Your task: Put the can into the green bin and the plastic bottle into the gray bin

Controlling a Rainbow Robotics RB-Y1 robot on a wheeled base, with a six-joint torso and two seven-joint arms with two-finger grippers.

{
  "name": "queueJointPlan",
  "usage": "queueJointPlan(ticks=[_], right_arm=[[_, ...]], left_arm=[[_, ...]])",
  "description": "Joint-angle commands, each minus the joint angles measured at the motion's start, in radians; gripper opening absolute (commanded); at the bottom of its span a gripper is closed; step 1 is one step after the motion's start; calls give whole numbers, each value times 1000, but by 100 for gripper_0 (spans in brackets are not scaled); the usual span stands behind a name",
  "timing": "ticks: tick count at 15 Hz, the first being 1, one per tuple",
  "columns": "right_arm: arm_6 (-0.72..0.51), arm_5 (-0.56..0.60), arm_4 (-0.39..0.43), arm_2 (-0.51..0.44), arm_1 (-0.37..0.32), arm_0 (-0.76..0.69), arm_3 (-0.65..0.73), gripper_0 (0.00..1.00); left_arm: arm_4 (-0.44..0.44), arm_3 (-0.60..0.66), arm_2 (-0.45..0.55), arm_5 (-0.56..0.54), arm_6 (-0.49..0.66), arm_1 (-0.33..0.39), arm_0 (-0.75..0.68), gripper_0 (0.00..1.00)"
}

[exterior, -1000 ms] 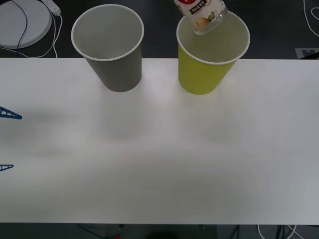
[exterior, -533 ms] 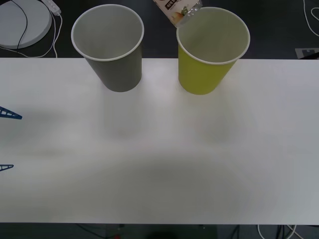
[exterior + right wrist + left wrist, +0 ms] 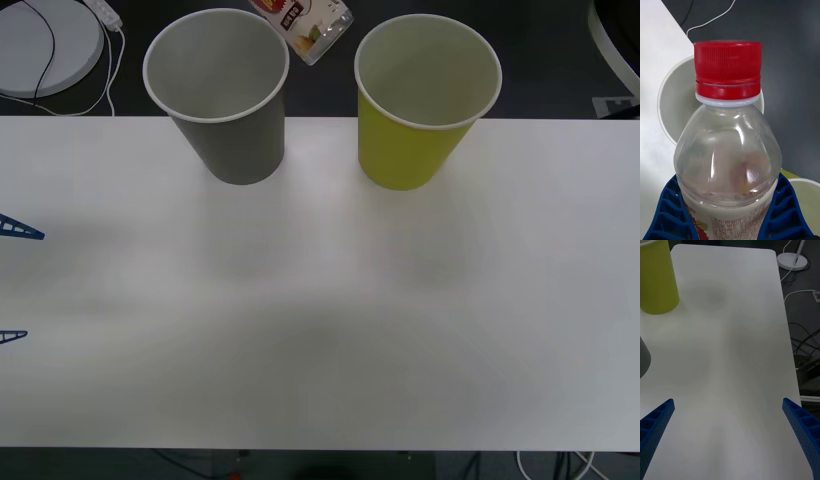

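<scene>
Taking the gray bin [image 3: 222, 95] as the landmark, the left gripper [image 3: 12, 282] waits well to its left and nearer the robot, well above the white table [image 3: 320, 300], its two blue fingers spread wide with nothing between them; it looks idle. The gray bin itself stands upright at the table's far edge, its pale inside showing no contents.

Just to the right of the gray bin's rim, and above it, hangs the plastic bottle [image 3: 308, 22], tilted, in the gap before the green bin [image 3: 425, 100], which stands a little further right at the same far edge. In the right wrist view the right gripper [image 3: 726, 221] clamps the plastic bottle on both sides of its labelled body, red cap pointing away from the wrist, with the gray bin's mouth behind the cap.

The step in hand appears to be carrying the bottle to the gray bin. To do it well, the bottle should be brought fully over the middle of that mouth, clear of the white rim, before the fingers part; a release now would likely strike the rim or fall between the bins and could tip the light cup.
</scene>
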State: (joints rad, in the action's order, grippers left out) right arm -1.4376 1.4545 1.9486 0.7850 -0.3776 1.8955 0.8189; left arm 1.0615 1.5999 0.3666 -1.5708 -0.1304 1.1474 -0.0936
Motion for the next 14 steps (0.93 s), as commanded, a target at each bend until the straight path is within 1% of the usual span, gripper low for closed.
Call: queueJointPlan(ticks=[1,6,9,14], right_arm=[[0,-31,30,0,66,31,-90,0],[-1,-155,69,5,169,62,-230,0],[-1,-215,62,40,200,73,-282,0],[-1,-287,62,56,240,83,-353,0]], left_arm=[[0,0,0,0,0,0,0,100],[0,0,0,0,0,0,0,100],[0,0,0,0,0,0,0,100],[0,0,0,0,0,0,0,100]])
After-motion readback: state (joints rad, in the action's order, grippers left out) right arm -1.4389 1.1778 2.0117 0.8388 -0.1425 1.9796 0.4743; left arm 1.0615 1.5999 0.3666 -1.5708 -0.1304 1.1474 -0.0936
